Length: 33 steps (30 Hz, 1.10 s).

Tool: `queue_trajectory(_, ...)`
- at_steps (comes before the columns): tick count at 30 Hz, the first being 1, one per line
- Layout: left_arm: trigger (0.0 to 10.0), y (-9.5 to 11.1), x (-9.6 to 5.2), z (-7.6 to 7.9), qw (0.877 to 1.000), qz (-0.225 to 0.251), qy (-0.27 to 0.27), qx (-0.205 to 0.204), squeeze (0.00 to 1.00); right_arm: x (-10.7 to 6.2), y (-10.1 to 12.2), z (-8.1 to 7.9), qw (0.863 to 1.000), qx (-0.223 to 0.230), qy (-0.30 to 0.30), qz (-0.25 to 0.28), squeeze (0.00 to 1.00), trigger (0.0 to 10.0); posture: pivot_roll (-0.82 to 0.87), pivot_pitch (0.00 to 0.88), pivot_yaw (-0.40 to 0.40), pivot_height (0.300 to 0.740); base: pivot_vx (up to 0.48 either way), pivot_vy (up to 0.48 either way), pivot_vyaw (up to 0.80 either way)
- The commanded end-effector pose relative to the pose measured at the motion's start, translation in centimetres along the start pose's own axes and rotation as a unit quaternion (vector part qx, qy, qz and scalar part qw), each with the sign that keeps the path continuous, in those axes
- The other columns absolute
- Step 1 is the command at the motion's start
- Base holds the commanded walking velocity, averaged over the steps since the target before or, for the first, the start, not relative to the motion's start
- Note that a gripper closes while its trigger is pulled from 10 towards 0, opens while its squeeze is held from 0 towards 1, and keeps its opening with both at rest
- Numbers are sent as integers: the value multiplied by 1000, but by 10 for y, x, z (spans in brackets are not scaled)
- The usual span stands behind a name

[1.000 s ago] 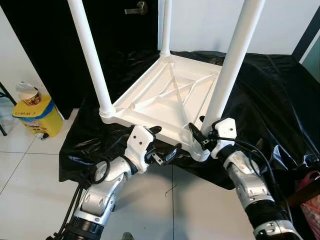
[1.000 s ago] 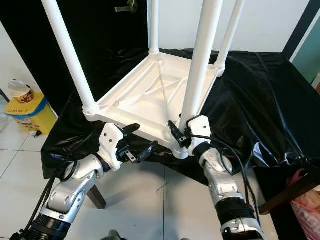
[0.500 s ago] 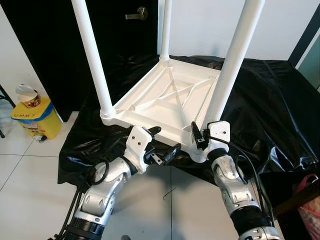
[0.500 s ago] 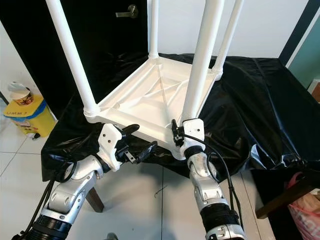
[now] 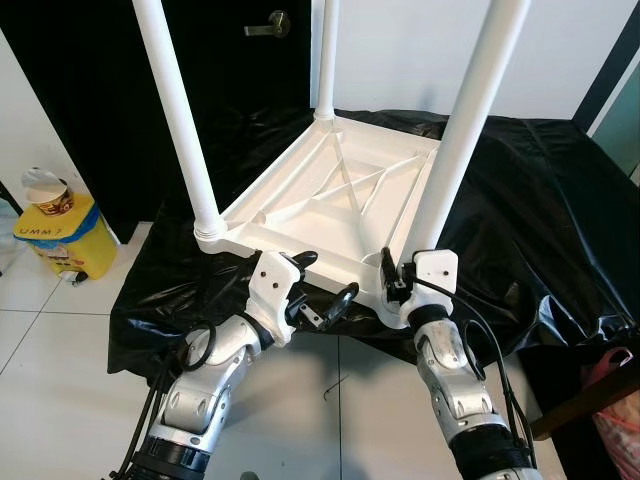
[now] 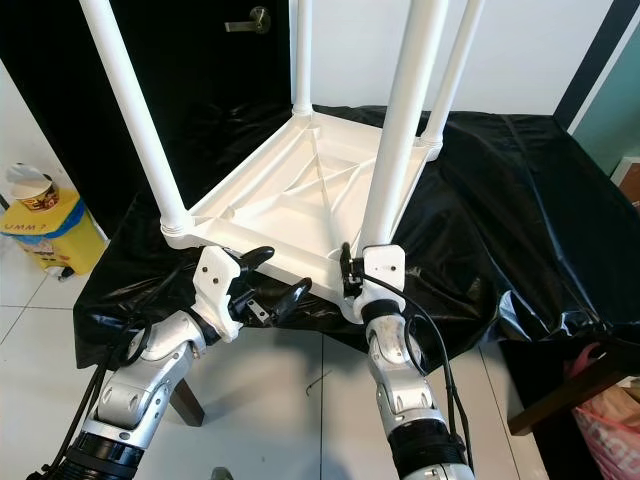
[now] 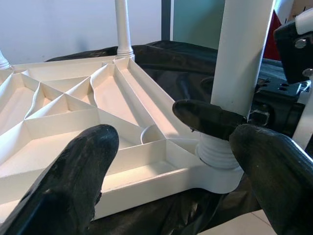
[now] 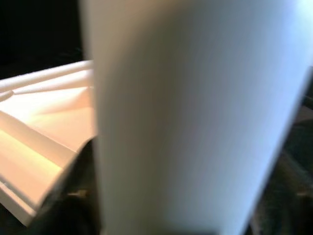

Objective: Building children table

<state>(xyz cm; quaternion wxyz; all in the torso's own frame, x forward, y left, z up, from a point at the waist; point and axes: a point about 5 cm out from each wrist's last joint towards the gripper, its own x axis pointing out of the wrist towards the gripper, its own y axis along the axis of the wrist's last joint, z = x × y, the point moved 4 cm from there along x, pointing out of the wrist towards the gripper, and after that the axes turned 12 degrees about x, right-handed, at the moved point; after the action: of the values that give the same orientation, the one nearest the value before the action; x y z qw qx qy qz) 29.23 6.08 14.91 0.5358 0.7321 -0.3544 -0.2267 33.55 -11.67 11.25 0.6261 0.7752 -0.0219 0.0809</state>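
On the counter (image 5: pixel 520 190) draped in black plastic, upside down: white children's tabletop (image 5: pixel 330 205), ribbed underside up, all four white legs (image 5: pixel 176 110) standing in corner sockets. Judged nearly built; seating the near-right leg (image 5: pixel 462 125) and flipping upright probably left. At that leg's base, right claw (image 5: pixel 392 285), seemingly clasping it, grip not clear. Just before the near edge, left claw (image 5: pixel 325 298), spread wide, empty. Yellow bin (image 5: pixel 52 228) on floor, left.

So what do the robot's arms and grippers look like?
Both arms are shiny silver metal with black joints and looping black cables. Each wrist has a blocky white casing. The left gripper has two long black fingers with rounded tips; the right gripper is black too.
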Motion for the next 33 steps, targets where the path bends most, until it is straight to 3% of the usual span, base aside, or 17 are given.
queue_trajectory(1, 10000, 0, -2, -2, 1000, -2, 14, 2, 0, -1, 3, 4, 1000, 2, 11, 4, 1000, 10000, 32, 0, -27, 740, 0, 0, 0)
queue_trajectory(7, 10000, 2, -1, -4, 1000, 1, 13, 6, 0, -3, 10, 10, 998, -3, 69, 4, 1000, 10000, 30, 0, -30, 740, 0, 0, 0)
queue_trajectory(12, 10000, 5, -2, -5, 1000, 8, 18, 15, 0, -4, 10, 13, 997, -12, 81, 2, 1000, 10000, 27, 0, -29, 740, 0, 0, 0)
queue_trajectory(13, 10000, 8, -2, -8, 999, 19, 27, 11, 0, -4, 10, 15, 997, -4, 82, -2, 0, 10000, 19, 0, -23, 740, 0, 0, 0)
queue_trajectory(17, 10000, 13, -3, -11, 998, 35, 45, 5, 0, -4, 10, 17, 996, 3, 87, -3, 0, 10000, 16, 0, -20, 740, 0, 0, 0)
queue_trajectory(21, 10000, 14, -4, -12, 996, 46, 69, 24, 0, -8, 11, 18, 994, -12, 112, 1, 0, 10000, 20, 0, -18, 740, 0, 0, 0)
queue_trajectory(25, 10000, 12, -5, -15, 994, 49, 89, 33, 0, -9, 13, 15, 986, -27, 164, -8, 0, 10000, 12, 15, -11, 740, 0, 0, 0)
queue_trajectory(30, 10000, 8, -5, -12, 996, 40, 71, 30, 0, -6, 18, 16, 976, -26, 217, -27, 0, 10000, 13, 25, -16, 740, 0, 0, 0)
queue_trajectory(33, 10000, -2, -6, 0, 999, 10, 17, 31, 0, -3, 23, 16, 961, -32, 269, -46, 0, 10000, 5, 30, -10, 740, 0, 0, 0)
